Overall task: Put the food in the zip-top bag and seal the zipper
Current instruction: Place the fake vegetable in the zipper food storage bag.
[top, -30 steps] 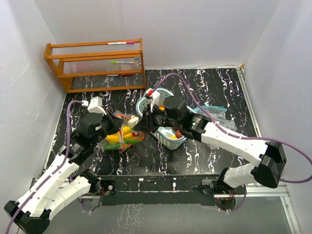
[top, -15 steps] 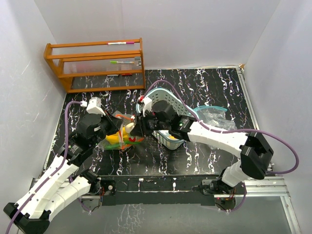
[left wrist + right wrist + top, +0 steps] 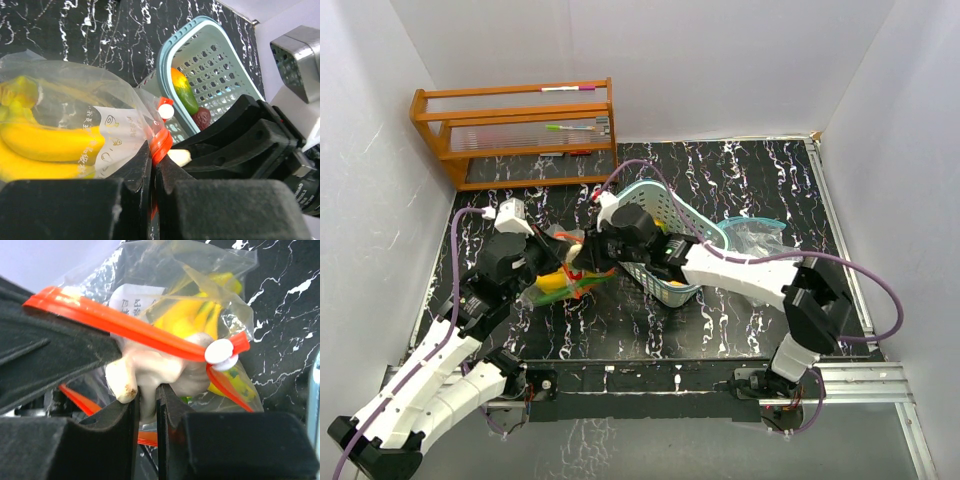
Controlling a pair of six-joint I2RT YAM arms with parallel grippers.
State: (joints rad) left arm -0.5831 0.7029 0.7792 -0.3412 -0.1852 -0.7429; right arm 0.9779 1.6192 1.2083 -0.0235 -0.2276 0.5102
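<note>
Overhead, both arms meet at a clear zip-top plastic bag (image 3: 565, 285), centre-left on the black table (image 3: 740, 180). Left wrist: left claw (image 3: 154, 162) pinches the red zipper edge (image 3: 161, 142), steadying the mouth; yellow toy bananas (image 3: 50, 142) lie inside. Right wrist: right claw (image 3: 147, 402) pinches pale lumpy toy food (image 3: 150, 370) at that mouth.

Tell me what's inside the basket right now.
A mango and a dark red round fruit lie at one end of the basket. The right arm reaches across it and covers much of the floor, so more may be hidden.
</note>
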